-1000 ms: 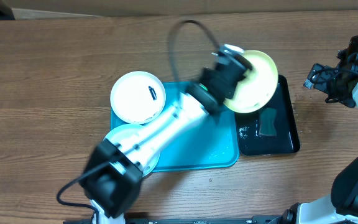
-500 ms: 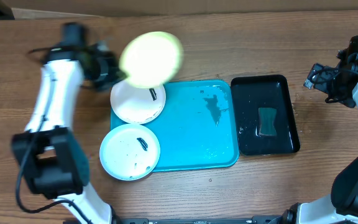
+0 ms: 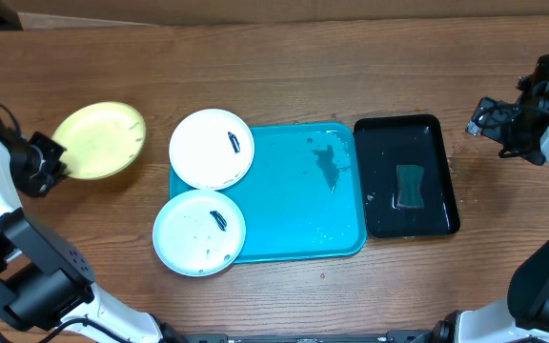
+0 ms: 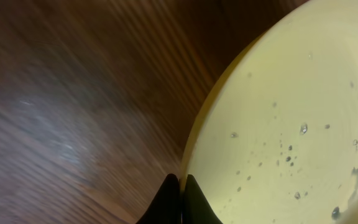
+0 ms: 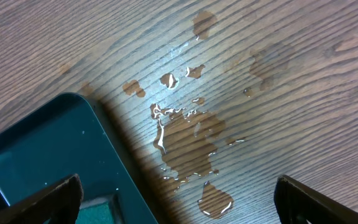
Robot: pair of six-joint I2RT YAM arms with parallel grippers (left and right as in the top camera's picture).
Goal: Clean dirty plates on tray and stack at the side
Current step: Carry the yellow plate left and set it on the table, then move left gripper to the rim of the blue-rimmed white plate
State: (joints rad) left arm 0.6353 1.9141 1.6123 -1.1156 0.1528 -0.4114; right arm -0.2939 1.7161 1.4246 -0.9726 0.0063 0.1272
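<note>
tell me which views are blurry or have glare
Left wrist: the wood table is smeared by motion blur, the lime-green plate crisper; right wrist: sharp, glare on the puddle beside the black tray; overhead: sharp, evenly lit.

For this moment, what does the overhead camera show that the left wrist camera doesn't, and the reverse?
Only overhead: the blue tray, the white plate and pale blue plate, each with a dark smear, and the black tray with its sponge. Only left wrist: water droplets on the green plate. Both: the green plate, pinched at its rim by the left gripper, and the wooden table.
</note>
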